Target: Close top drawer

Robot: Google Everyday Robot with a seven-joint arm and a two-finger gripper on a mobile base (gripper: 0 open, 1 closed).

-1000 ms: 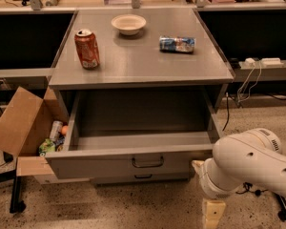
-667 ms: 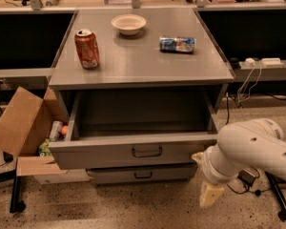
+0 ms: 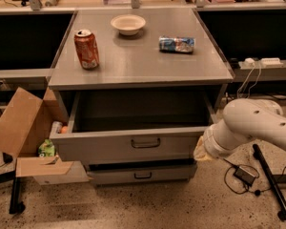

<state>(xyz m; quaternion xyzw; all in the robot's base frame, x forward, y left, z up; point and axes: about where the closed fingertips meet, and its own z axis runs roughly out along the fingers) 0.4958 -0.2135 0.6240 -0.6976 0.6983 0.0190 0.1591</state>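
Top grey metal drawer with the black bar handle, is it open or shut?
Open: the top drawer juts forward of the grey cabinet top, dark inside showing. The gripper is by its front's right end.

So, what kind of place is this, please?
Probably a lab or office workspace: a grey metal cabinet with its wide grey top drawer pulled open, a white power strip behind, and an open brown cardboard box. The robot's tool sits by the drawer's right front corner.
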